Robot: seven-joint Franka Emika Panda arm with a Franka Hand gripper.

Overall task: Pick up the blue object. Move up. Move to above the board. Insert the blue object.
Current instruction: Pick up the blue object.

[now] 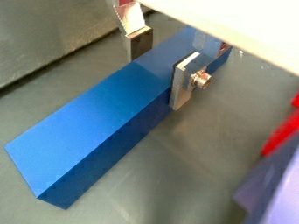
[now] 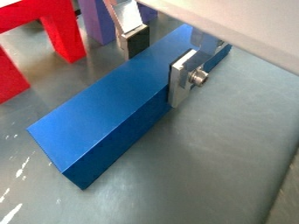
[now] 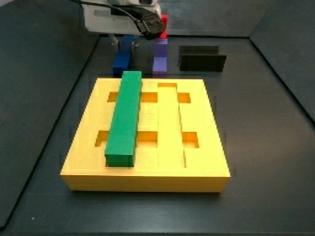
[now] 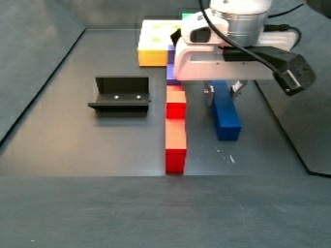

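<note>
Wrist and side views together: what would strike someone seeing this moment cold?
The gripper stands low over the blue object, a silver finger on each long side of the bar, which lies flat on the grey floor. In a side view, the yellow board fills the foreground, with a green bar already lying in one of its grooves.

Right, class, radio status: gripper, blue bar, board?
Gripper down at blue object, fingers astride its middle. Bar flat on floor. Board holds green bar.
</note>
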